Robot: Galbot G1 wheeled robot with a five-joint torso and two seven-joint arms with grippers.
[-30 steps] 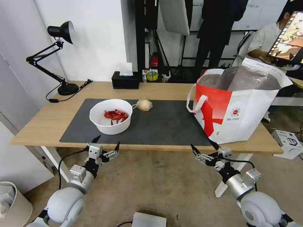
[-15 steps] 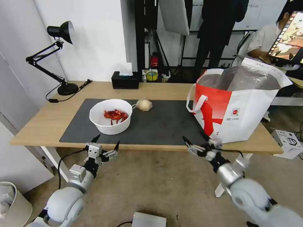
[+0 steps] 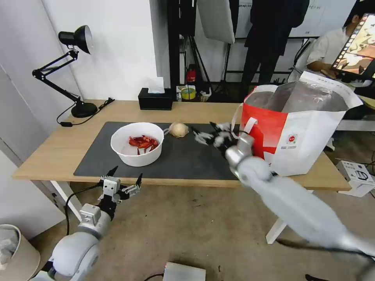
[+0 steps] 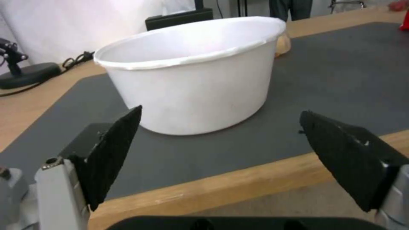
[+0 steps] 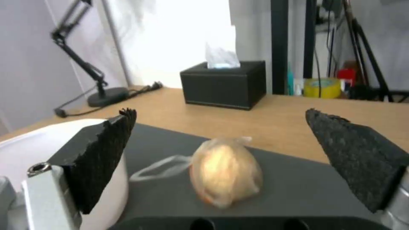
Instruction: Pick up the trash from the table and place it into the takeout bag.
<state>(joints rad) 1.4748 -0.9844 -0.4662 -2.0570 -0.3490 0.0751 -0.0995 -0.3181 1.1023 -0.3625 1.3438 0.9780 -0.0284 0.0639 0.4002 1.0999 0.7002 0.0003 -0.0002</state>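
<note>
1 bowl [image 3: 136,143], 1 small bag [image 3: 178,130], 1 takeout bag [image 3: 300,128], 1 lamp [image 3: 66,70], 1 tissue box [image 3: 155,99].

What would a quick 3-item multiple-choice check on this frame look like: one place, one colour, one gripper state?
1. Where is the small clear bag?
A. inside the takeout bag
B. on the mat beside the white bowl
C. on the floor

2. What colour are the scraps in the white bowl?
A. green
B. red
C. blue

3. How is the right gripper?
A. open, over the mat near the small clear bag
B. shut on the bowl
C. inside the takeout bag

Key: 1 B, it lies on the mat by the bowl's rim. 2 B, red bits show inside. 3 A, its wrist view shows fingers spread either side of the bag.
</note>
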